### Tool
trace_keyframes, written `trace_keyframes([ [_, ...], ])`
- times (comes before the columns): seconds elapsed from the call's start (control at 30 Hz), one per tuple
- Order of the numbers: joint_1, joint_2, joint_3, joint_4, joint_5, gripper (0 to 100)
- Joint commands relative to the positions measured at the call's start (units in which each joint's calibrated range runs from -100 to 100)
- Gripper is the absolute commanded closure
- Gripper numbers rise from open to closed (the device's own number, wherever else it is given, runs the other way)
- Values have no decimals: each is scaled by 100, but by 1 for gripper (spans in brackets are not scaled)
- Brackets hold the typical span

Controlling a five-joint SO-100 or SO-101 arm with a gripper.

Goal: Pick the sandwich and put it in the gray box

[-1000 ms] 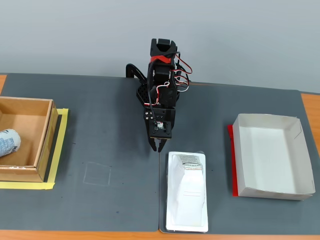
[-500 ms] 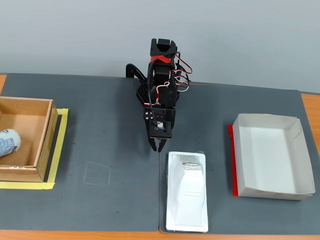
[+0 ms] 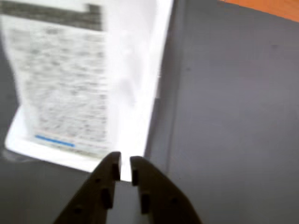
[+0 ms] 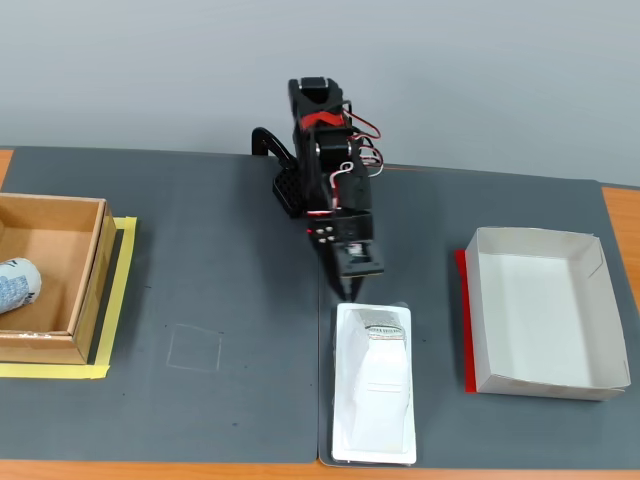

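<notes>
The sandwich [image 4: 373, 385] lies flat on the dark mat in the fixed view, a white wedge pack with a small printed label at its far end. In the wrist view the sandwich [image 3: 79, 79] fills the upper left, its printed label blurred. My gripper [image 4: 352, 296] hangs just behind the pack's far edge, pointing down. In the wrist view the gripper [image 3: 124, 161] has its fingers almost together, shut on nothing, right at the pack's near corner. The gray box [image 4: 540, 384] stands empty to the right of the pack, with a red strip [image 4: 463, 320] along its left side.
A brown cardboard box [image 4: 91, 285] sits at the left edge on yellow tape [image 4: 118, 300], holding a small white-and-blue bundle [image 4: 15, 283]. A faint square outline [image 4: 195, 348] marks the mat left of the pack. The arm's base [image 4: 290, 190] stands at the back.
The arm has swung right in the fixed view. The gripper moved from beside the pack's far left corner to just behind that corner.
</notes>
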Motion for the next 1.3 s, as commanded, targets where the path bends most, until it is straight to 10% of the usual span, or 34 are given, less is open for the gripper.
trace_keyframes([
  [0.0,-304,-60,36,13,13,98],
  [1.27,24,2246,-3085,1298,-39,98],
])
